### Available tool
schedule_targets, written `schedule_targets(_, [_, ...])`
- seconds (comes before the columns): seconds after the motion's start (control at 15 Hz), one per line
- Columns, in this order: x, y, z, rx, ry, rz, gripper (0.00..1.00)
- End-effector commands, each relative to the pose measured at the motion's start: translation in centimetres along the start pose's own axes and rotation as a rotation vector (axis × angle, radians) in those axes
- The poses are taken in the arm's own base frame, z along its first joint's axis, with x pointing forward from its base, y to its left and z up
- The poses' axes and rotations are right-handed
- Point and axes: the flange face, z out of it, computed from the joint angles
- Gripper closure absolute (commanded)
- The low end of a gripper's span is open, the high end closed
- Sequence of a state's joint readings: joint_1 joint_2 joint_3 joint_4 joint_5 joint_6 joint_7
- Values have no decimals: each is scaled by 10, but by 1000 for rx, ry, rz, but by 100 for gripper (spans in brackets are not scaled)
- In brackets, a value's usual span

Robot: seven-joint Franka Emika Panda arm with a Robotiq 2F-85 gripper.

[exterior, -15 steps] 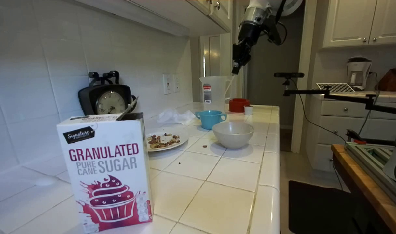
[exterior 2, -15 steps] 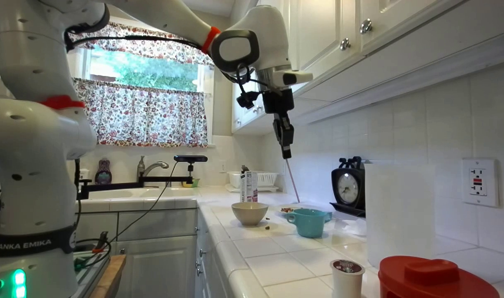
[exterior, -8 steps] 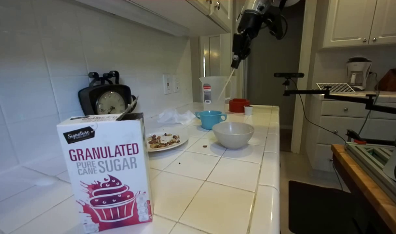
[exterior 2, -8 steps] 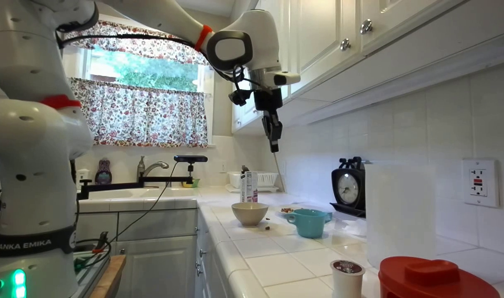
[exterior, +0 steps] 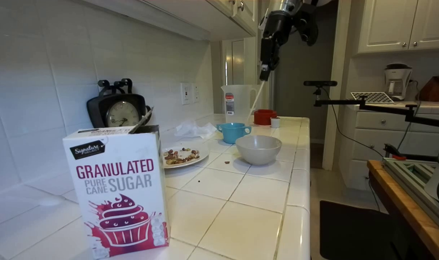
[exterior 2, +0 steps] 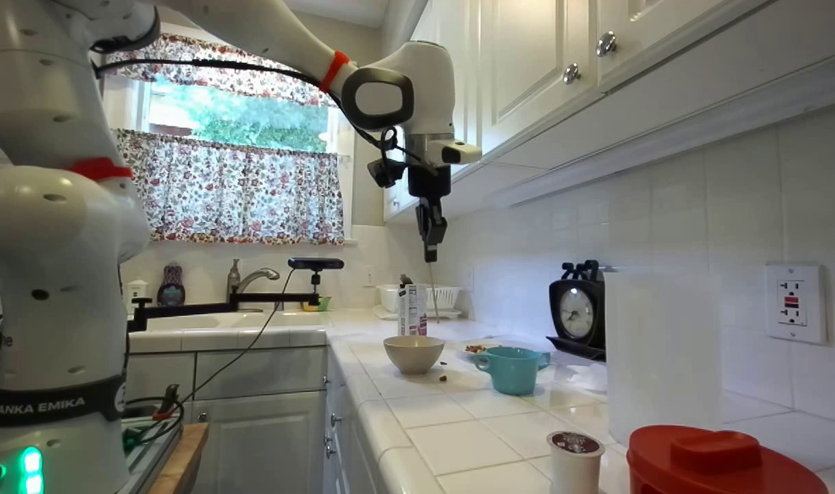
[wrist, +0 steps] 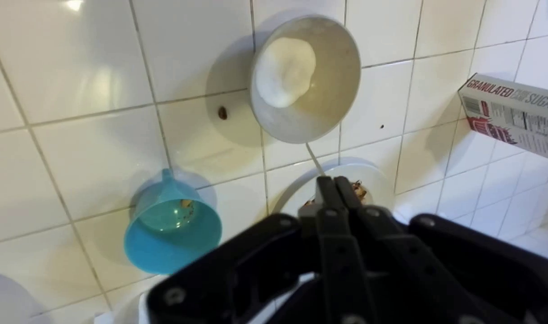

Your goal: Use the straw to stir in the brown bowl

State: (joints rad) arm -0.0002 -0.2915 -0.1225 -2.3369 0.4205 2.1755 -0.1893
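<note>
My gripper [exterior: 264, 76] is shut on a thin pale straw [exterior: 256, 99], high above the counter. In an exterior view the gripper [exterior 2: 431, 255] holds the straw [exterior 2: 433, 291] pointing down, slightly tilted. In the wrist view the fingertips [wrist: 333, 182] are together and the straw [wrist: 315, 158] sticks out from them. The straw's lower end appears near the rim of a pale bowl [wrist: 332, 94] holding white powder [wrist: 286, 72]; its height above the bowl is unclear. The pale bowl also shows in both exterior views [exterior: 258, 151] [exterior 2: 414, 355]. No small reddish-brown bowl is in view.
A light blue cup [exterior: 234, 133] stands beside the pale bowl. A plate [wrist: 373, 173] of nuts lies under the gripper. A sugar box [exterior: 118, 195], clear pitcher [exterior: 237, 103], red lid [exterior 2: 719, 460], small white pod [exterior 2: 575, 460] and clock [exterior 2: 575, 312] stand around. Cabinets hang above.
The arm has moved left in an exterior view, toward the counter's front edge, rising first and then lowering. The straw moved with it, from leaning over the plate to closer above the pale bowl.
</note>
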Motion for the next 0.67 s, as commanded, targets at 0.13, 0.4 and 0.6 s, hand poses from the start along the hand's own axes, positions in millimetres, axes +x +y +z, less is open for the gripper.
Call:
schedule_targets(0.13, [-20, 5, 7, 23, -33, 5, 99])
schedule_targets(0.4, [-26, 13, 20, 24, -57, 22, 99])
schedule_targets(0.6, [-29, 19, 32, 25, -77, 31, 99])
